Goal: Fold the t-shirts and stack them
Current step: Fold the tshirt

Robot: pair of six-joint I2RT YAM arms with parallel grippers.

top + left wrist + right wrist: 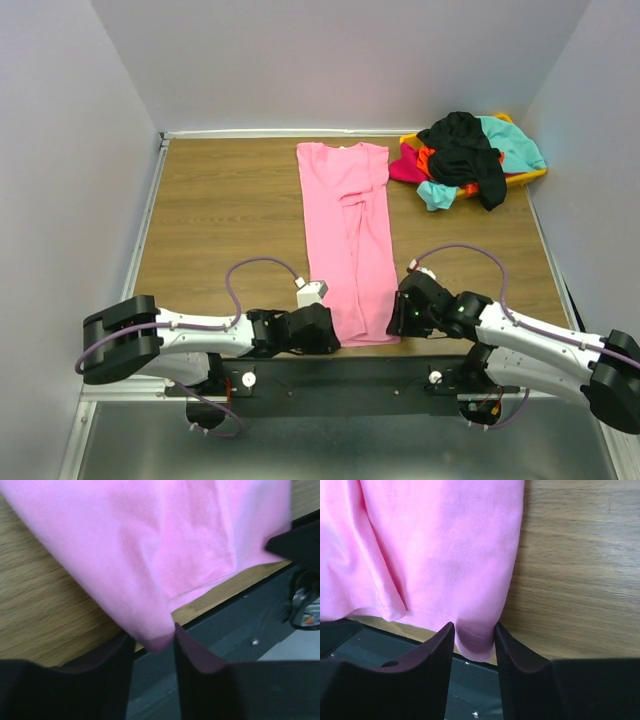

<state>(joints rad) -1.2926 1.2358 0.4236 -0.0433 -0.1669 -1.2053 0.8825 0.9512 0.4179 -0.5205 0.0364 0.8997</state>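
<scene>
A large bright pink t-shirt (pixel 348 230) lies lengthwise down the middle of the wooden table, folded into a narrow strip, its hem at the near edge. My left gripper (pixel 330 335) stands at the hem's near left corner. In the left wrist view that pink corner (pixel 150 555) hangs between the half-open jaws of the left gripper (pixel 154 642) and touches the fingers. My right gripper (pixel 400 318) is at the near right corner. The right wrist view shows the pink hem (pixel 435 555) bulging between the narrowed jaws of the right gripper (pixel 474 630).
A yellow bin (pixel 530 178) at the back right holds a heap of other t-shirts (pixel 465 155) in black, teal, orange-red and magenta. The dark base rail (pixel 340 380) runs just below the table's near edge. Grey walls close in both sides and the back.
</scene>
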